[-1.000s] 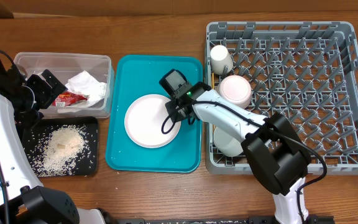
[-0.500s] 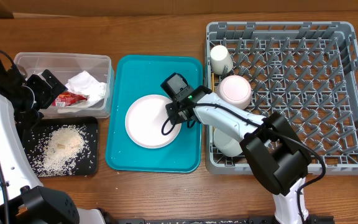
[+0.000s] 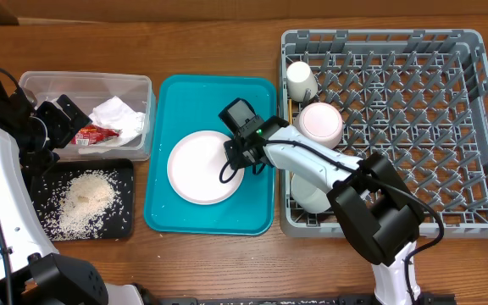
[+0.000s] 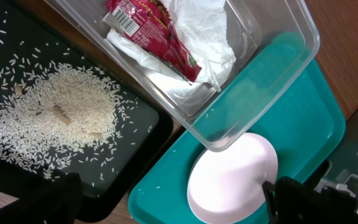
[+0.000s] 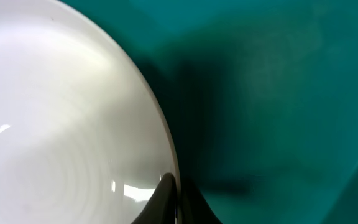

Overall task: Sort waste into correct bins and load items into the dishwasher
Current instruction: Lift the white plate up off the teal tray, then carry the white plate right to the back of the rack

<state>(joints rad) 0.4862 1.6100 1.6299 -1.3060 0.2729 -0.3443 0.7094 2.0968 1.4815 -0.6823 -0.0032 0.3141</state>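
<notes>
plate [image 3: 195, 168] lies flat, face up, on teal tray [image 3: 214, 93], right gripper [image 5: 178, 196] pinching its rim, left gripper [image 4: 176, 198] wide.

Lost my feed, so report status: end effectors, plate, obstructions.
Right end effector shut on plate rim, plate on teal tray. Left end effector open near tub. Cup and bowls at rack left edge.

overhead — our right gripper [image 3: 232, 158] and arm hide the right rim of the pale pink round plate [image 3: 195, 168] and much of a pale round bowl [image 3: 308, 200] in the grey plastic dish rack [image 3: 396, 36] | left wrist — plate cut by bottom edge; left gripper [image 4: 176, 196] only dark blurs | right wrist — we see plate cropped left and below
</notes>
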